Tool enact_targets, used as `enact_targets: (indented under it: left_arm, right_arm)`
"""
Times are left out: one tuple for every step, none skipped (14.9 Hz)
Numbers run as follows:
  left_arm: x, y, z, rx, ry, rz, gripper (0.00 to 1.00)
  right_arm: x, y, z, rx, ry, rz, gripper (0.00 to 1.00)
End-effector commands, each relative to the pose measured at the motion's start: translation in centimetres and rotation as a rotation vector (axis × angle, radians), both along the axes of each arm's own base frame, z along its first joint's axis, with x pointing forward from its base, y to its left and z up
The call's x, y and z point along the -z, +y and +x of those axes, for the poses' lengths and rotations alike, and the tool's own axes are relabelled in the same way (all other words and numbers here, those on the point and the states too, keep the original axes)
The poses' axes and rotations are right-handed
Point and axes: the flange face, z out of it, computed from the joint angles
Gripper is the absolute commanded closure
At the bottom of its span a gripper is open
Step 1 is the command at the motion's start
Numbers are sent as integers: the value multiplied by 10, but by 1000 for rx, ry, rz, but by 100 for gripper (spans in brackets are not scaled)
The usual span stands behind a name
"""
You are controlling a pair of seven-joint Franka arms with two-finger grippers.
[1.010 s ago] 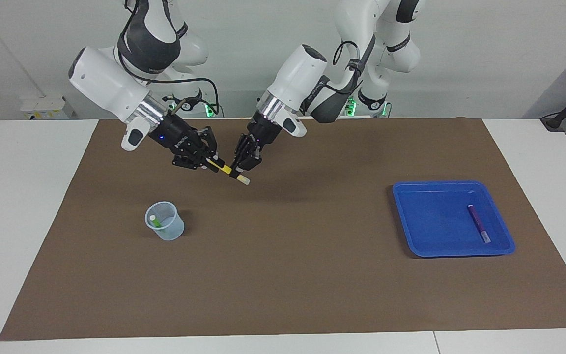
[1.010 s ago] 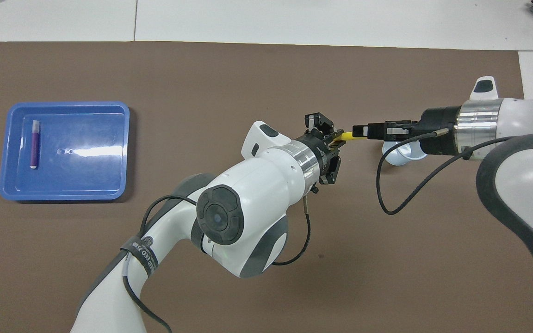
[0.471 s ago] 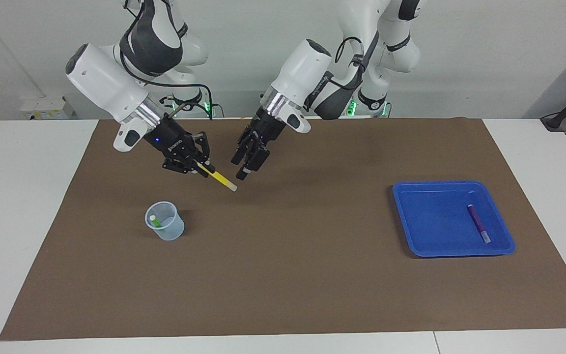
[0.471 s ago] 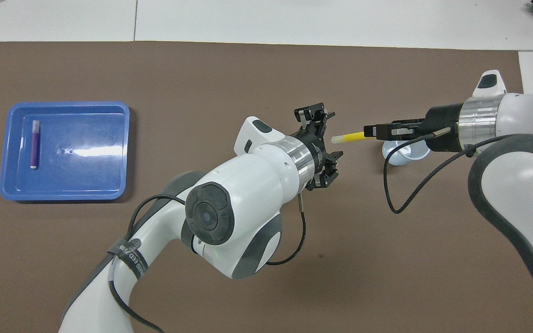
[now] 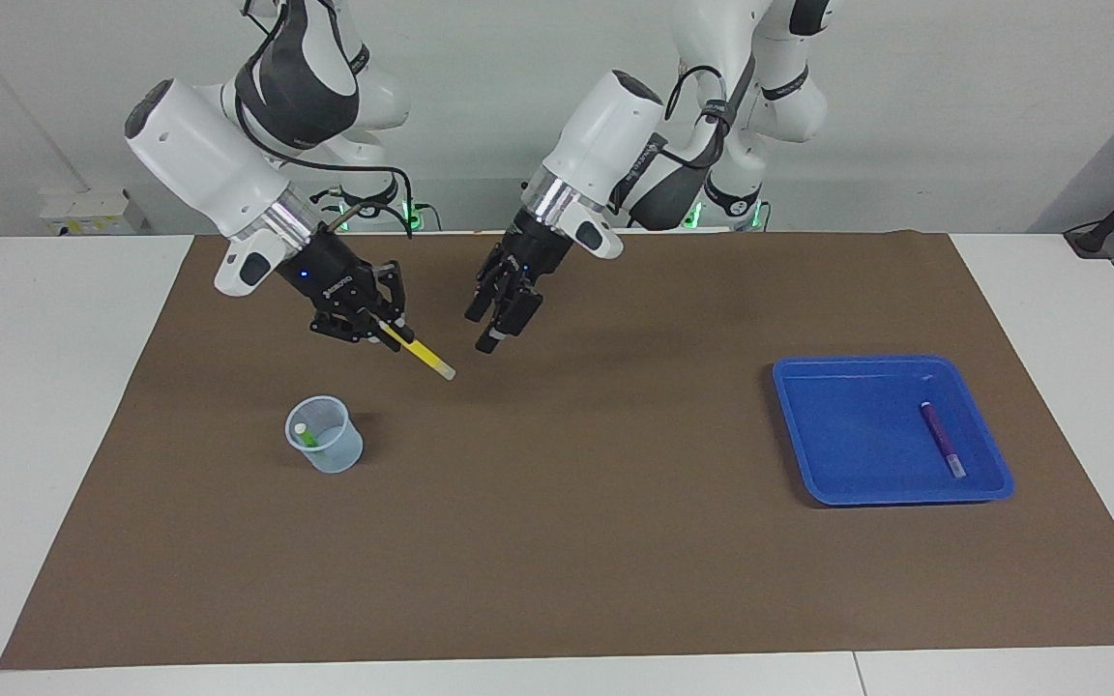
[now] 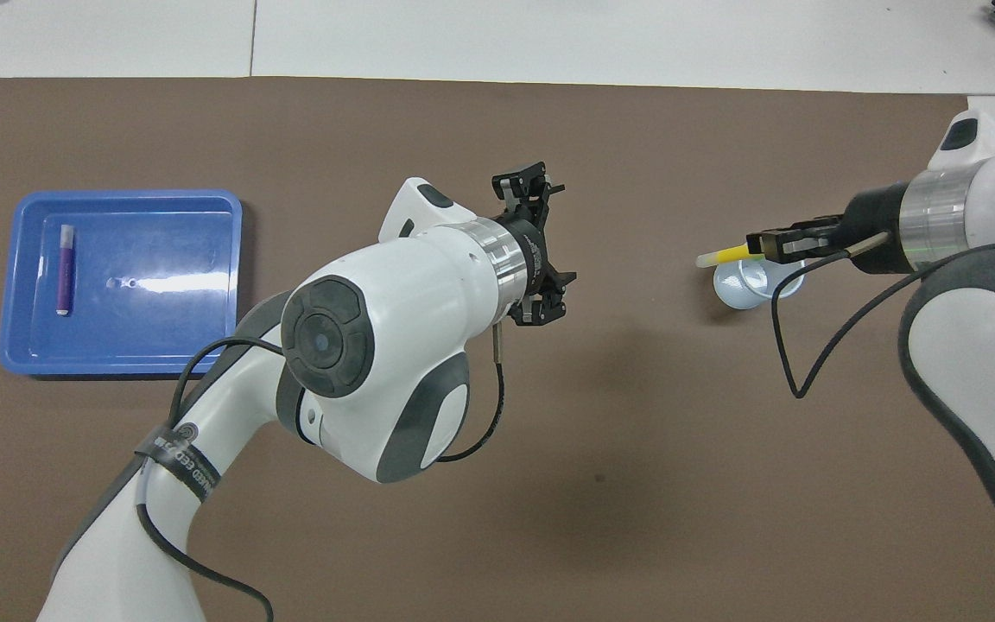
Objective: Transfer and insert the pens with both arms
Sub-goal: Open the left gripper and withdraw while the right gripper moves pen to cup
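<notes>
Yellow slim pen (image 5: 419, 352) now rides in your right gripper (image 5: 385, 330) alone near the translucent cup (image 5: 325, 434), your left gripper (image 5: 504, 319) having released, empty and spread, so insertion comes next.

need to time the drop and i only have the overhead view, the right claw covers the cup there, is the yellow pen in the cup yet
Observer: No. In the facing view the right claw holds the yellow pen up in the air, pale cap tilted down, clear of the cup.
Operator: anything in the cup already
Observer: Yes, the green pen sits inside it, pale cap up.
Operator: is the left claw touching the mat
Observer: No, the left claw hangs open above the brown mat, touching nothing.
</notes>
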Motion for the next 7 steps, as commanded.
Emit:
enact_targets:
  left_arm:
    - [-4,25,7,87,-25,88,0]
    - [-2,35,12,121,-35,118,0]
    - [-2,44,16,176,-47,156,0]
    - [1,56,21,221,-48,192,0]
    - [3,73,29,271,-46,232,0]
    - [4,93,36,318,-43,269,0]
    - [7,112,44,362,-34,299,0]
  right_arm:
    - [8,-18,10,-10,9,-121,100]
    - [12,-26,11,-9,13,-136,100]
    - [19,-32,14,-6,20,-140,100]
    - [26,-35,17,-13,17,-149,100]
    - [34,-36,20,-15,16,-155,100]
    - [44,-37,23,-17,28,-159,100]
    - [50,-39,26,-13,33,-161,100]
